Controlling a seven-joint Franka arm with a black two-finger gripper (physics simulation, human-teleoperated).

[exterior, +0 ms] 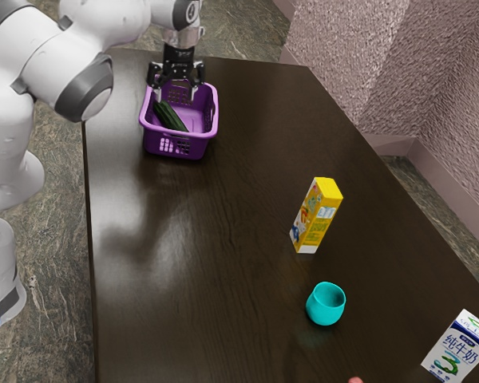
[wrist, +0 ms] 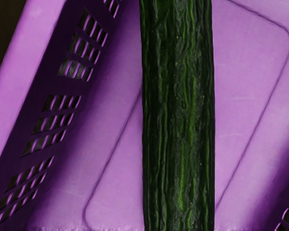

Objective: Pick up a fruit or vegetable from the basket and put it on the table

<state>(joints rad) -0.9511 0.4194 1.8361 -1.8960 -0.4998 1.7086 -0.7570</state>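
Walls (exterior: 407, 64), all bumpy, stand near the dark wood table (exterior: 199, 239), and the gripper (exterior: 176, 96) points down at the purple basket (exterior: 176, 147), its fingers wide apart.

White-and-blue ctn (exterior: 461, 349), exterior view's lower right: Chinese txt "纯牛奶" w/ a green "3" below. Yellow box (exterior: 315, 217): print too small to read.
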